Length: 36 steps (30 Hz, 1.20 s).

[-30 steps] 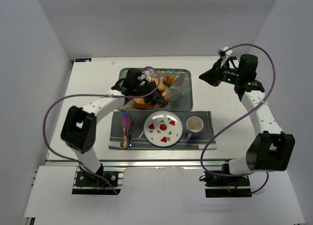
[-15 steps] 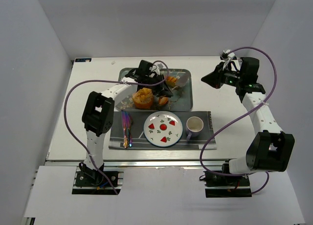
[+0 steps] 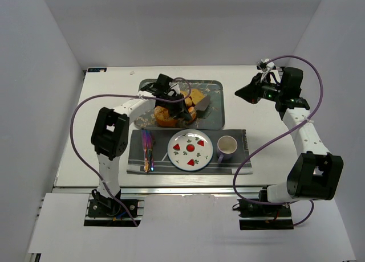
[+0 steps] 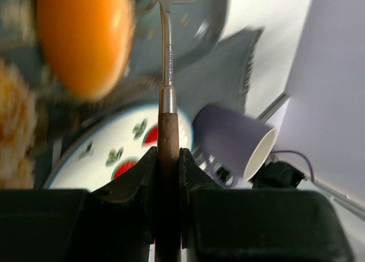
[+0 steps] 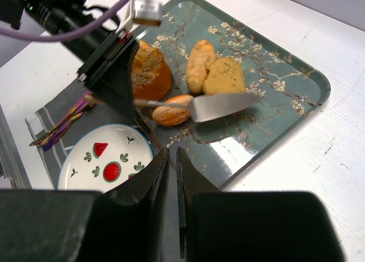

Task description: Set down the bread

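Observation:
The bread (image 5: 173, 110), a small oval roll with a browner striped crust, lies on the patterned tray (image 5: 285, 97) near its front edge. My left gripper (image 5: 117, 99) is shut on the wooden handle of a spatula (image 5: 222, 105). The blade hovers over the tray, and its near end overlaps the roll's right end. Nothing lies on the blade. The grip shows in the left wrist view (image 4: 169, 159), with a blurred orange oval left of the stem. The watermelon plate (image 5: 122, 154) is in front of the tray. My right gripper (image 5: 170, 159) is shut and empty, held high to the tray's right.
A large round bun (image 5: 151, 74) and two tan pieces (image 5: 199, 65) also lie on the tray (image 3: 214, 117). A purple cup (image 3: 226, 147), the plate (image 3: 171, 151) and iridescent cutlery (image 3: 147, 151) sit on a grey placemat (image 3: 236, 159).
My left gripper shifted a little over the tray with the spatula and came a little lower. The blade now sits nearer the tray's middle. The right arm has hardly moved.

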Motion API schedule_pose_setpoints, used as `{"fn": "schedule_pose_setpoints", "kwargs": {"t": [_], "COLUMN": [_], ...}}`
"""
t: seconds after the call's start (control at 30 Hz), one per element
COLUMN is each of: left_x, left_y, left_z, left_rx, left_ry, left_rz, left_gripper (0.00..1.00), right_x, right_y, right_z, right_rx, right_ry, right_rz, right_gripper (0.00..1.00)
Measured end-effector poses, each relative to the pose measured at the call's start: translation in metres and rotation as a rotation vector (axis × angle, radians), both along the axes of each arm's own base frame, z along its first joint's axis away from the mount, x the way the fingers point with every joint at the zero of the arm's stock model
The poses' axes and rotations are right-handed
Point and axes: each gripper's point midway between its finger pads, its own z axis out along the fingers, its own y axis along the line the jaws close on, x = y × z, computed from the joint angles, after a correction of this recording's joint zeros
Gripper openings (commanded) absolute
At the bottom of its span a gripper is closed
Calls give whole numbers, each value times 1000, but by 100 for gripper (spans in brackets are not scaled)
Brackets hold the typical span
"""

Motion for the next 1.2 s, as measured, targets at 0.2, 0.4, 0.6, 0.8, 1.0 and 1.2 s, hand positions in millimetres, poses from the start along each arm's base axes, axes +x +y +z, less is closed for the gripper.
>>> {"fn": "schedule_pose_setpoints", "kwargs": {"t": [0.2,0.4,0.6,0.8,1.0,1.2], "left_x": [-28,-45,-52,-60,-81,-97], "left_y": [19,34,38,37,34,21], "left_z": [3,29,35,34,30,30], "left_rx": [48,59,68,66,93,92], "left_ry": [21,-12,-9,11,50,57], "left_rz": [-4,13,9,-13,-71,-123], "left_gripper": [0,0,0,0,0,0], "right_x": [0,-2,-5,-7,-10,-10], "right_y": [0,0,2,2,2,2], "right_z": [0,0,-1,0,-1,-3], "right_rx": [5,10,17,19,19,21], "right_ry": [5,8,15,14,13,23], "right_rz": [0,5,12,14,14,13], "right_gripper": [16,16,16,16,16,16]}}
